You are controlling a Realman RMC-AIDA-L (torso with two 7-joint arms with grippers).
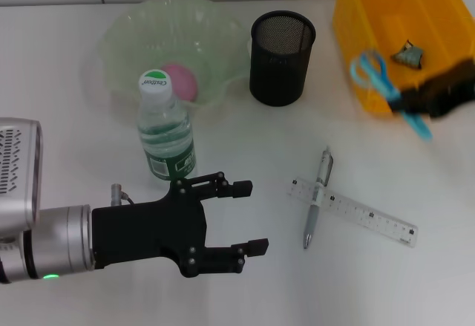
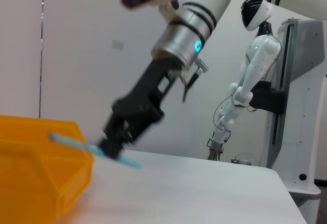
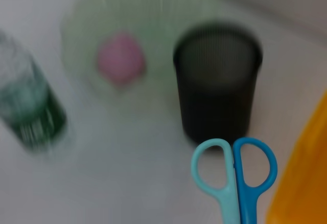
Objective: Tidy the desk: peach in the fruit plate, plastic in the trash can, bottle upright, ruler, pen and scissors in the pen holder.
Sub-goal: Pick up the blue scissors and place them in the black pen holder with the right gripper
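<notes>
Right end effector (image 1: 415, 103): closed on the scissors (image 1: 386, 88), gripping the blades; it sits at the right of the scene, over the near edge of the yellow trash can (image 1: 356, 14).
Scissors: blue handle loops point left toward the pen holder (image 1: 282, 57), blades run right and nearer under the grip, so the long axis lies slanted and close to flat, not yet tip-down.
Key relation: the pen holder stands left and slightly far of the held scissors, well apart; the right wrist view shows the loops aimed at it. The left arm is the nearer one.
Right arm pose: reaching in from the right edge; the image is blurred, so the exact wrist angle cannot be read.
Left end effector (image 1: 249, 217): fingers spread wide, holding nothing, hovering near-left just in front of the bottle (image 1: 165, 127).
Bottle: upright, beside the fruit plate (image 1: 119, 36).
Peach (image 1: 180, 81): in the fruit plate.
Plastic (image 1: 408, 56): a crumpled piece lies in the trash can.
Pen (image 1: 318, 196) and ruler (image 1: 352, 212): on the table (image 1: 245, 289), pen crossing over the ruler, right of the left end effector.
</notes>
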